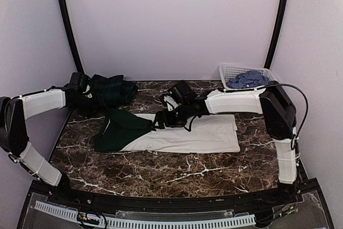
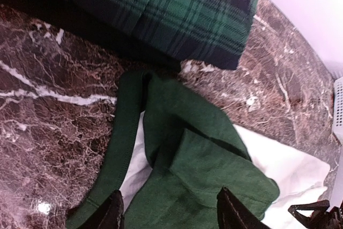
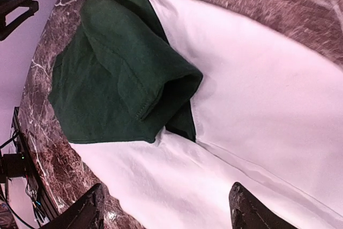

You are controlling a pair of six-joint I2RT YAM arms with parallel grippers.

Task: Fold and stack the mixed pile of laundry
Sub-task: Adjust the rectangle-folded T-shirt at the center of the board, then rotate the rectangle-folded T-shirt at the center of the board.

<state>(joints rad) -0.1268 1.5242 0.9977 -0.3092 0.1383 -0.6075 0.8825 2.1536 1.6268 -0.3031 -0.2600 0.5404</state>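
The white garment with dark green parts [image 1: 187, 135] lies flat on the marble table, green sleeves folded in at its left end [image 1: 120, 130]. It shows in the left wrist view [image 2: 214, 170] and the right wrist view [image 3: 257, 95]. The dark green plaid garment [image 1: 112, 90] lies folded at the back left, also in the left wrist view [image 2: 177, 9]. The blue-and-white check shirt [image 1: 247, 79] sits in the basket. My left gripper [image 2: 170, 213] is open above the green sleeve. My right gripper [image 3: 166, 213] is open above the white cloth near its edge.
A white lattice basket [image 1: 230, 71] stands at the back right corner. The dark marble tabletop [image 1: 177, 170] shows in front of the garment. Black curved frame poles [image 1: 67, 20] rise at both back corners.
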